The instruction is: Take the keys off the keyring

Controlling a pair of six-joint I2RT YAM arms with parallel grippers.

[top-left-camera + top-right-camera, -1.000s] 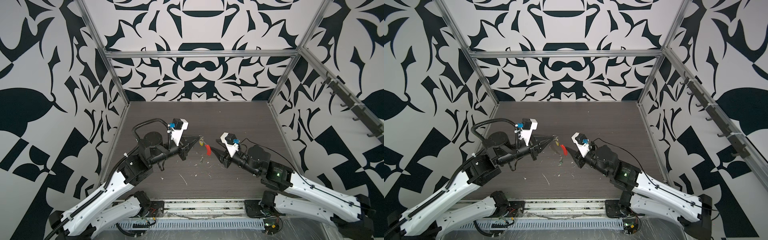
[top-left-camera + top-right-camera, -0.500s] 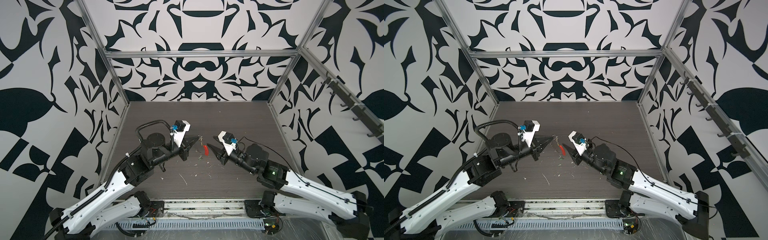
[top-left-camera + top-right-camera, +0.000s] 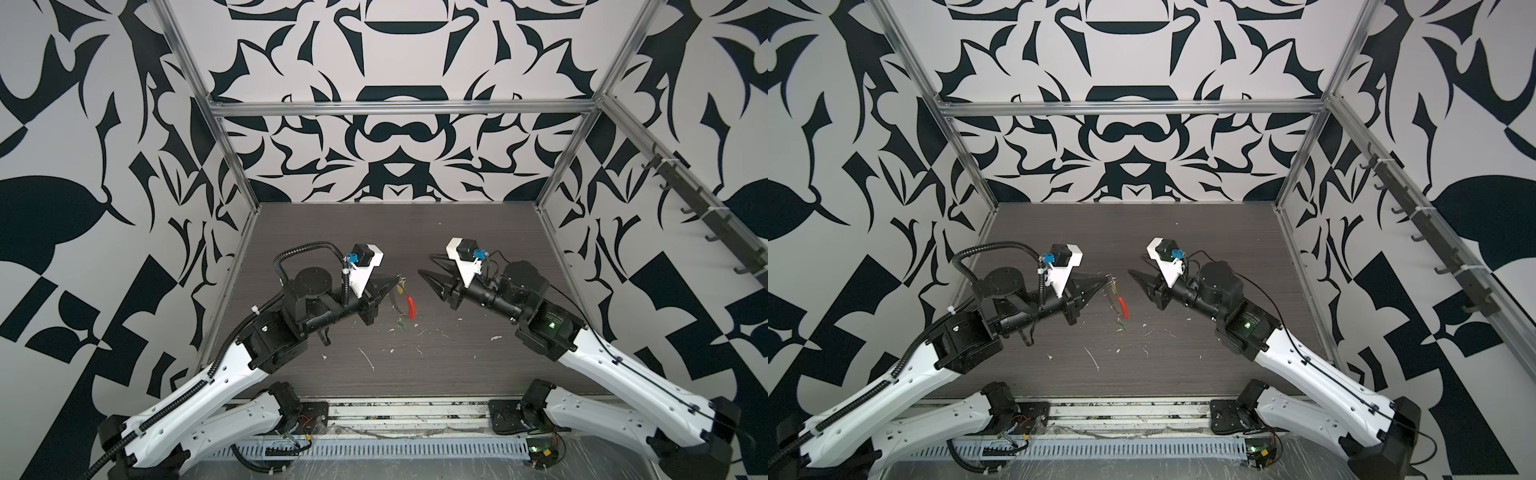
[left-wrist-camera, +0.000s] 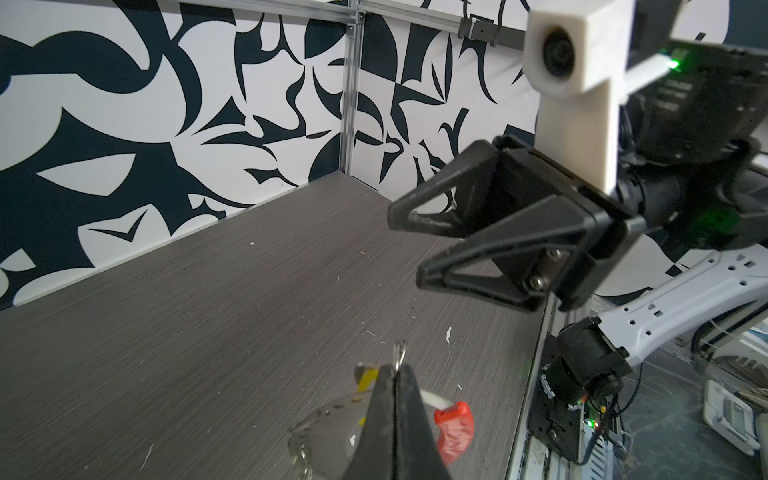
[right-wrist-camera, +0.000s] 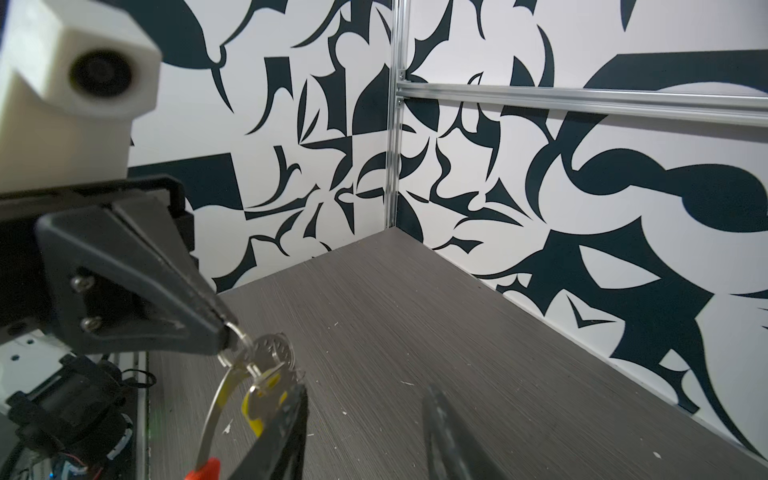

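Above the dark table the green key hangs from the keyring's bottom over white flecks, and above it the keyring, a thin grey hole-dotted hoop with one red arc, dangles with the yellow key from the tightly pinched left gripper, while beyond, the right gripper gapes half-wide, empty.

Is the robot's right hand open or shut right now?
Open: the right hand has its two black fingers spread apart, with nothing between them.

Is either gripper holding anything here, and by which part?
Left gripper pinches a small metal loop; the keyring and yellow key hang from it. Right gripper open, empty.
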